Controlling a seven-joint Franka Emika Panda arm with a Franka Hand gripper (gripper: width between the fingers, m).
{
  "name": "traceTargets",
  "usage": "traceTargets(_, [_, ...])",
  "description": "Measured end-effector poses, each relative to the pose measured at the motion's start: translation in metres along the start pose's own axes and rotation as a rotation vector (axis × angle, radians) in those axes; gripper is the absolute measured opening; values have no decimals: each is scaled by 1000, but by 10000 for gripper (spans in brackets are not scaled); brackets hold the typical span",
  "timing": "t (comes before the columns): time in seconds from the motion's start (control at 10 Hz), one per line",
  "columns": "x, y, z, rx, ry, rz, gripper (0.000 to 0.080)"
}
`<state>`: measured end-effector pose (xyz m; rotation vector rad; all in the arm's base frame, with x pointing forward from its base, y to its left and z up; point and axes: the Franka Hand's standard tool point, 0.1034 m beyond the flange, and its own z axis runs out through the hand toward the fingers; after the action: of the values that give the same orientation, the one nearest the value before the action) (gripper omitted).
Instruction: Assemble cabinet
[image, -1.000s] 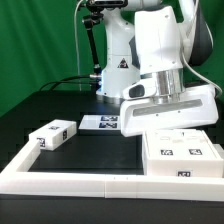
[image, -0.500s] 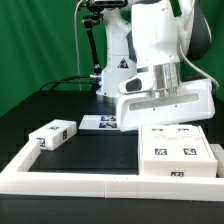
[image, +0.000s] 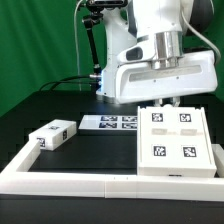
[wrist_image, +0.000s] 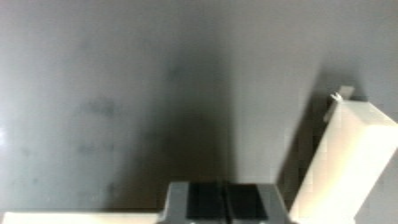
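Observation:
The white cabinet body (image: 172, 138) stands tilted up at the exterior view's right, its face showing a 2x2 grid of black-and-white tags. My gripper (image: 168, 98) is right above and behind its top edge, and the fingertips are hidden behind it. In the wrist view the gripper (wrist_image: 228, 205) shows its two dark pads close together, with a white rail of the table's border beside them and a grey surface beyond. A small white tagged drawer block (image: 52, 134) lies on the black table at the exterior view's left, apart from the gripper.
The marker board (image: 110, 122) lies flat at the back centre. A long white rail (image: 70, 181) borders the table's front and left. The robot's base (image: 112, 70) and cables stand behind, before a green backdrop.
The gripper has risen, and the cabinet body has tipped up with it, from lying nearly flat to showing its four-tag face. The drawer block has not moved.

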<state>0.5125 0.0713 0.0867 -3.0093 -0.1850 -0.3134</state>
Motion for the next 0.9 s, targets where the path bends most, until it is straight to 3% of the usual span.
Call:
traceTargets(0.2, [10, 0, -13, -1, -4, -5, 2])
traceTargets(0.4, [19, -7, -12, 6, -5, -13, 2])
traceTargets(0.7, [16, -6, -11, 6, -10, -16, 2])
traceTargets(0.9, [20, 0, -22, 2, -19, -28, 2])
